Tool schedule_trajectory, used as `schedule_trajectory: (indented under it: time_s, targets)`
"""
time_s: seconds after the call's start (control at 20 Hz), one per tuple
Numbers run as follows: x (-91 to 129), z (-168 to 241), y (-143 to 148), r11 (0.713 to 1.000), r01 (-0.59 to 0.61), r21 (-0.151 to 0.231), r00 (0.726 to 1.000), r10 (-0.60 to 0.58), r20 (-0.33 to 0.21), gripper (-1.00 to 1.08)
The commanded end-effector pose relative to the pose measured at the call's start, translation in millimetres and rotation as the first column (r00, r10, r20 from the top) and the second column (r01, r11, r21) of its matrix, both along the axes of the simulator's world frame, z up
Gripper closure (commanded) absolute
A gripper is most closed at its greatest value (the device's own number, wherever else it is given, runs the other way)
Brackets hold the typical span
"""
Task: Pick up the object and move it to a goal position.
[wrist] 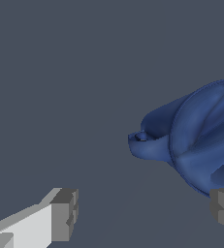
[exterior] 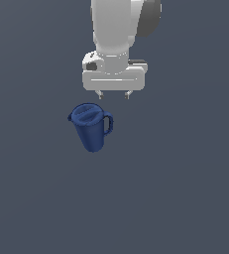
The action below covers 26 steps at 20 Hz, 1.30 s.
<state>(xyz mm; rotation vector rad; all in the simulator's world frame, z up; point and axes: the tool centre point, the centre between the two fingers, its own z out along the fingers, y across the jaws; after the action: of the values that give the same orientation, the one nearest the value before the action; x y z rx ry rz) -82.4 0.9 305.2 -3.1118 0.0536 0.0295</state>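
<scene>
While the end effector [exterior: 113, 94] hangs above with its 2 fingers apart and empty, the pitcher [exterior: 90, 127] stands just below, toward the exterior view's left. I think a descent here could strike the lid [wrist: 205, 140].

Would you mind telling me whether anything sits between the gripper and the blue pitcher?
Nothing does. In the exterior view only bare grey surface separates the open gripper from the pitcher; the wrist view shows the same bare gap beside its lid.
</scene>
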Motion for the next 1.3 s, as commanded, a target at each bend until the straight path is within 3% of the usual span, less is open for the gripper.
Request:
schedule_trajectory:
  time_s: [0.0,0.65,1.0,1.25]
  targets:
    - [0.0,0.0,0.0,1.000,0.000,0.000,1.000,0.000,0.000,-0.20]
    - [-2.8,0.4,-12.7,1.000,0.005,-0.019,1.000,-0.005,-0.005,-0.20]
    - [-2.9,-8.6,-12.6,0.991,-0.113,-0.067,0.993,0.112,-0.023,-0.20]
    - [-2.8,-19.4,-12.2,0.958,-0.261,-0.120,0.965,0.256,-0.057,-0.20]
